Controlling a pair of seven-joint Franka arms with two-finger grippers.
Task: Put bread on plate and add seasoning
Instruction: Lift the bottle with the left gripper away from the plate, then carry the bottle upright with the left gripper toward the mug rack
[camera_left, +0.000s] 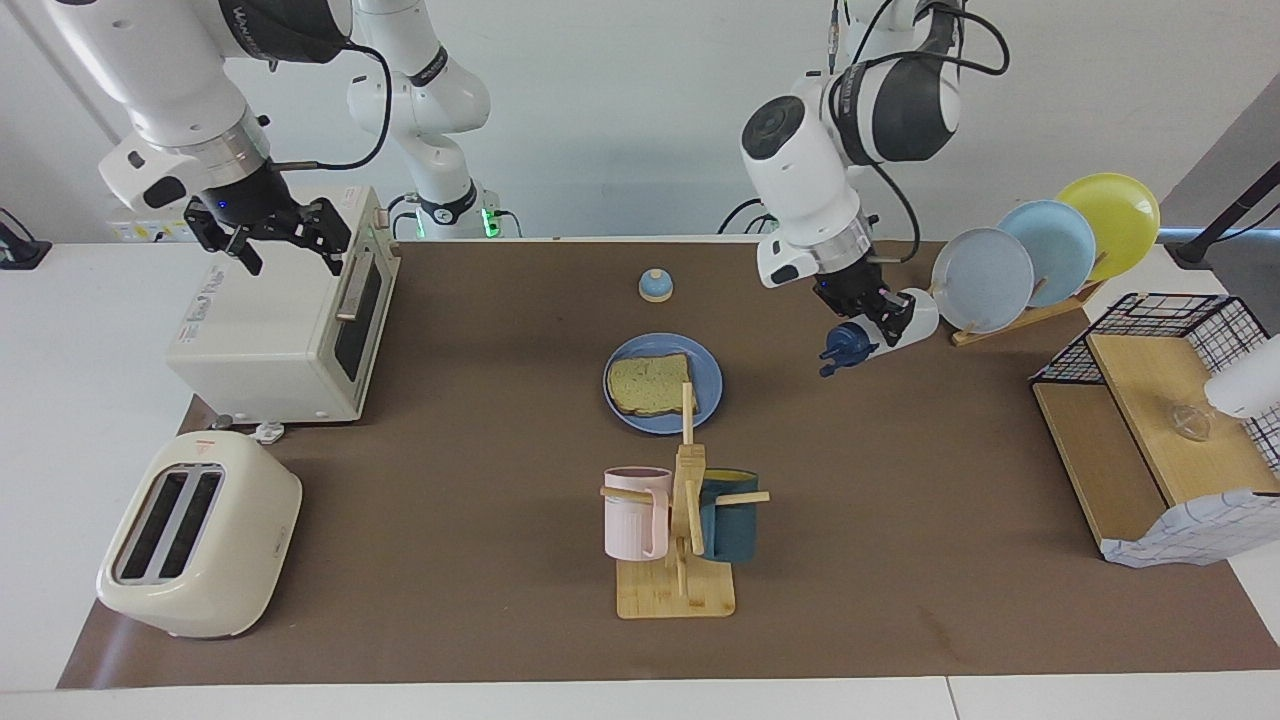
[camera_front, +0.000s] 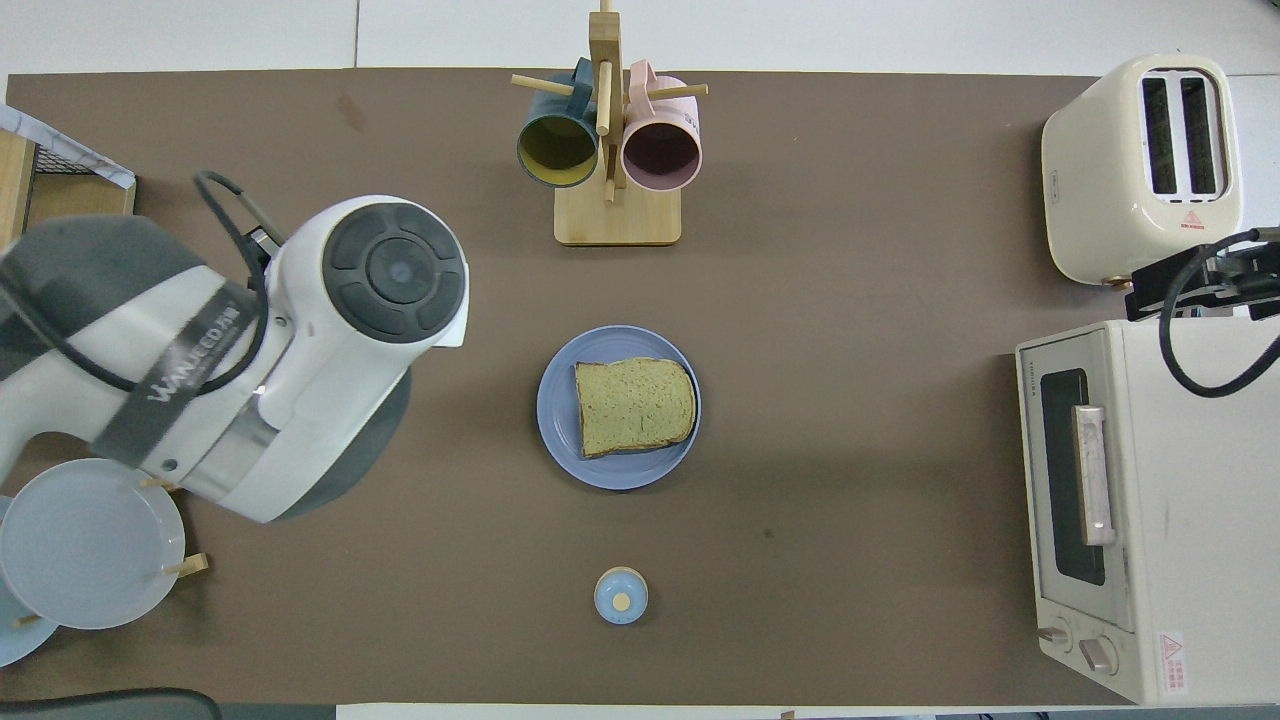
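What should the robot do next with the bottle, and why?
Probably turn the seasoning bottle upright and set it on the mat by the plate rack. The bread lies on the blue plate, and the left tool holds the bottle tilted, off the plate.

Bread on the blue plate, mid-surface

The bread (camera_front: 635, 405) lies flat on the plate (camera_front: 560, 400). A small blue-domed bell (camera_front: 621, 595) sits nearer the robots; a mug rack (camera_front: 617, 150) with a teal and a pink mug stands farther off. The left arm's wrist (camera_front: 300, 360) covers the surface toward its own end. A toaster oven (camera_front: 1140, 510) and a toaster (camera_front: 1140, 165) sit at the right arm's end.
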